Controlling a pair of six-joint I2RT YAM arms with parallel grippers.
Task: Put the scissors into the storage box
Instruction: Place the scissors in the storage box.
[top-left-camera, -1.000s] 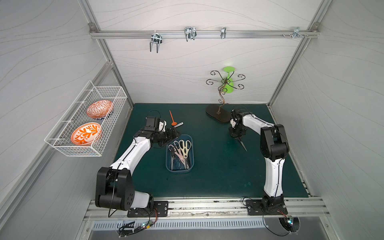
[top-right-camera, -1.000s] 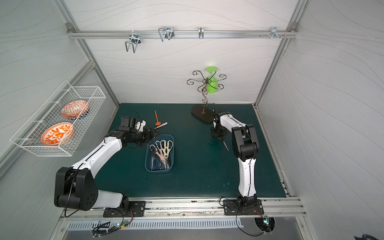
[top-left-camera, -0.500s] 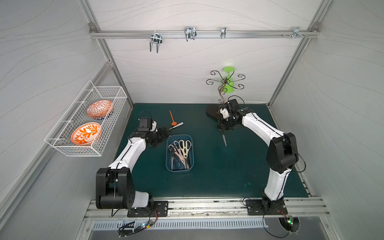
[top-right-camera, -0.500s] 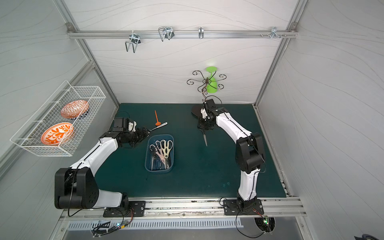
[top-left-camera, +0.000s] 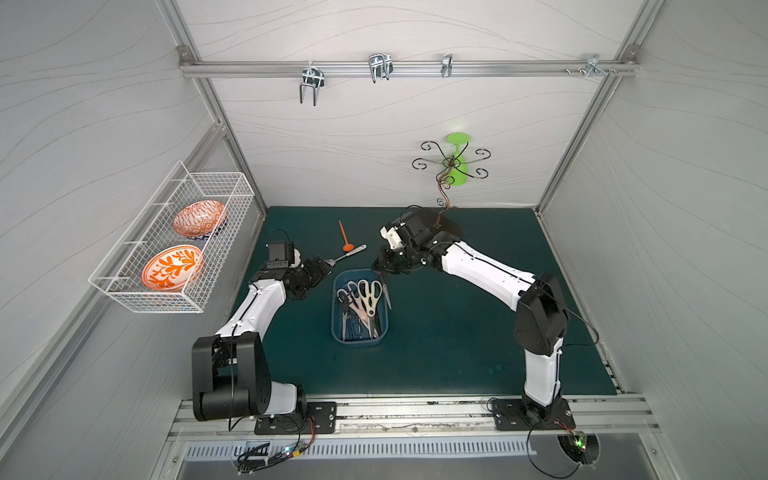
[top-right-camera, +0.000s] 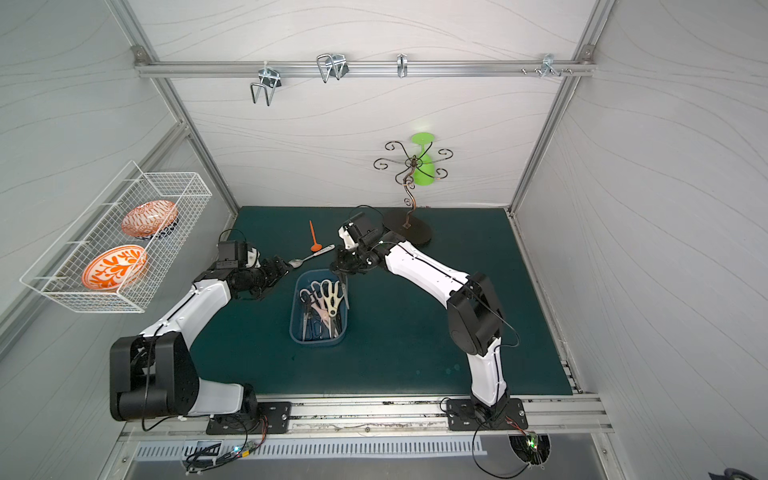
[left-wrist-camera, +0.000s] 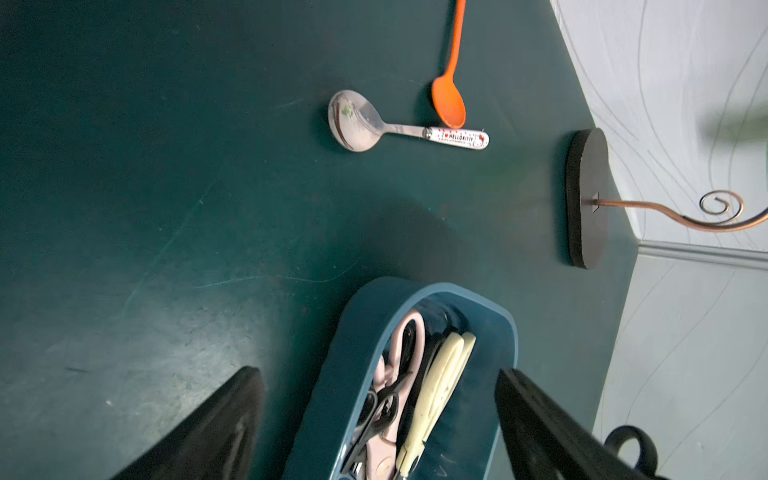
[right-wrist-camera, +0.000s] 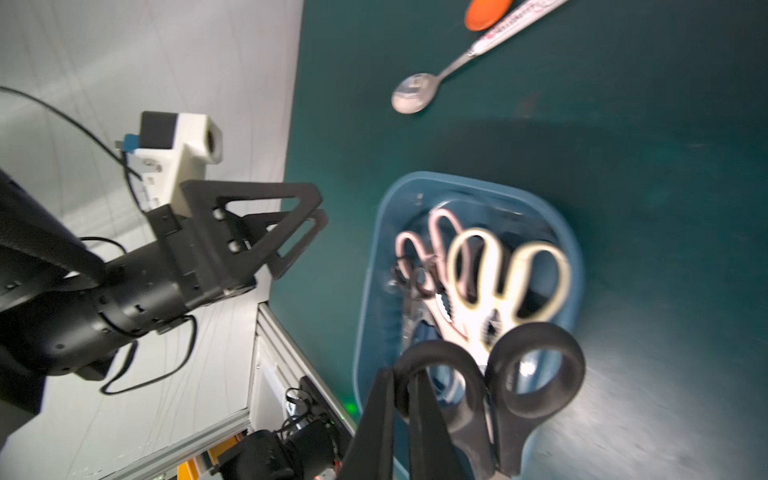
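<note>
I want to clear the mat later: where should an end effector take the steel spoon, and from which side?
I would grip the steel spoon at its thin bare neck, from above, jaws across it. It lies flat, and the orange spoon crowds its white handle.

Left arm (top-left-camera: 257, 307), right arm (top-left-camera: 482, 270): white shells, black joints, cables.

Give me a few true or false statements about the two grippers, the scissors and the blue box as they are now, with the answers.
1. The right gripper is shut on black-handled scissors. True.
2. The left gripper holds the steel spoon. False: it is open and holds nothing; the spoon lies on the mat.
3. The cream-handled scissors lie in the storage box. True.
4. The orange stick is in the box. False: it lies on the mat beside the spoon.
</note>
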